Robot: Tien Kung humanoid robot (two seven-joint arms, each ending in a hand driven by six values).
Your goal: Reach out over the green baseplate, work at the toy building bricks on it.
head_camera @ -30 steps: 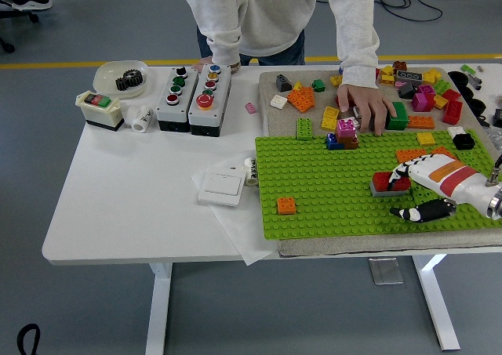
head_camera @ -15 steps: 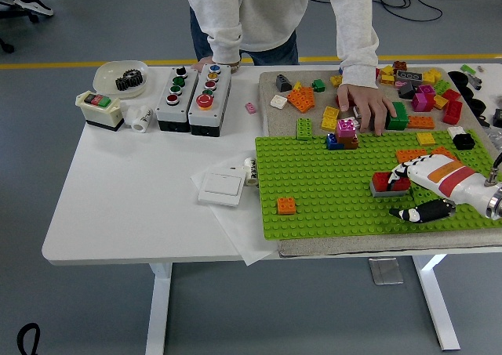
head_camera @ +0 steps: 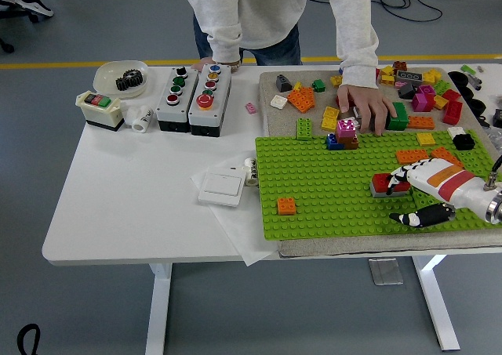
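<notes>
White table across most of the frame, person leaning in from the top. Green baseplate at lower right, flat on a tan mat, studded all over, mostly bare. Heap of loose bricks at upper right beyond it, person's hand planted there beside a magenta-topped stack at the plate's far edge. Right hand entering from the right edge, white fingers laid against the red brick on a grey base, black-and-white thumb low and apart; contact plain, a closed grasp not: cannot tell. Left arm out of view. Small orange brick alone near the plate's lower left

Risks, as judged: sideways push sliding or tipping the red brick off its base instead of seating it; baseplate shifting on the mat under uneven force; thumb snagging studs
</notes>
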